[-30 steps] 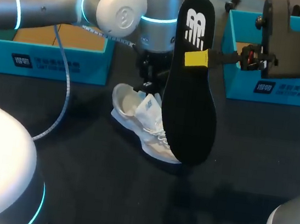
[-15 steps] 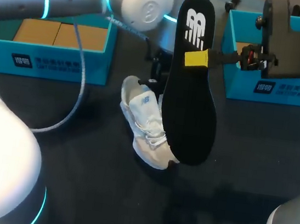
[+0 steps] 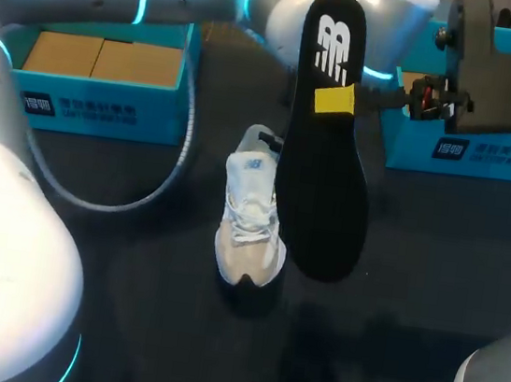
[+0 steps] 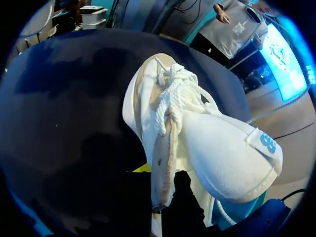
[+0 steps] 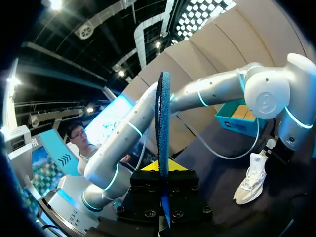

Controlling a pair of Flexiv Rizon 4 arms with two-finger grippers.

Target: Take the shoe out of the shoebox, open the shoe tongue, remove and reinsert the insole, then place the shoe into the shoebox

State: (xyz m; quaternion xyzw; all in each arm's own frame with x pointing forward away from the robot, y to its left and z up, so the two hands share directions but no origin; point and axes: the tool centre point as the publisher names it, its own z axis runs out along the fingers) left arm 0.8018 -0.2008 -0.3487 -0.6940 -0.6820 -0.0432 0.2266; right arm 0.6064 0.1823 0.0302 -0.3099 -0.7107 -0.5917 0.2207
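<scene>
L gripper (image 4: pixel 160 190): fingers clamped on the collar edge of the shoe (image 4: pixel 197 143). Shoe sits sole-down on table (image 3: pixel 133 260), toe twd robot. R gripper (image 5: pixel 162 170): tips pinched on insole (image 3: pixel 320 190), black, held upright in air, logo end up, just beside shoe in head view.

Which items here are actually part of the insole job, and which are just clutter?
Job:
- shoe, gripped by left pincer
- insole, clamped in right pincer
- left blue box and right blue box: one is presumably the shoebox, cannot tell which

Clutter:
- grey cable looped beside the shoe
- brown cardboard in the left blue box
</scene>
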